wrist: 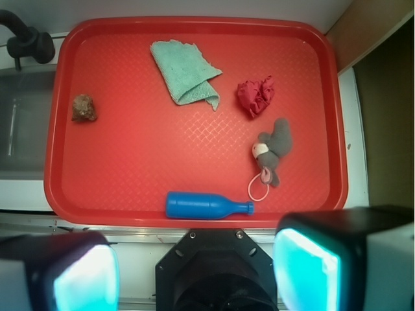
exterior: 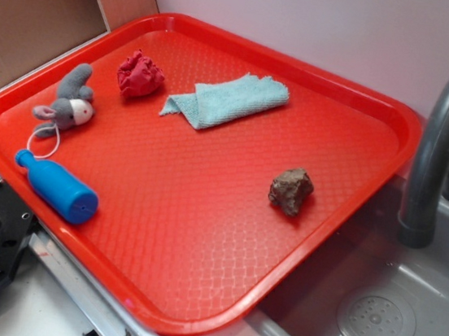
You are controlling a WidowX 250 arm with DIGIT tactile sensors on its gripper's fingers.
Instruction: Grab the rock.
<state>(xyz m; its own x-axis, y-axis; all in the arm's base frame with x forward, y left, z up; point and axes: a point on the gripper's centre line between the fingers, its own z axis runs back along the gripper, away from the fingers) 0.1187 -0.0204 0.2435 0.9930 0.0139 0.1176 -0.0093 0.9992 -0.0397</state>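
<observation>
Rock [exterior: 290, 190] on the red tray [exterior: 199, 239], gripper [wrist: 194, 269] high above and holding nothing.

Exterior view: the rock lies near the tray's edge by the sink [exterior: 402, 321] and the grey tap [exterior: 445, 138], well apart from the cloth [exterior: 226, 101], red ball [exterior: 140, 74], toy mouse [exterior: 70, 106] and blue bottle [exterior: 57, 187]; the arm is out of view except a dark part cut off at lower left. Wrist view: the rock [wrist: 84, 108] sits at the tray's left side; two blurred fingers [wrist: 305, 269] stand apart at the bottom edge, their tips cut off.
</observation>
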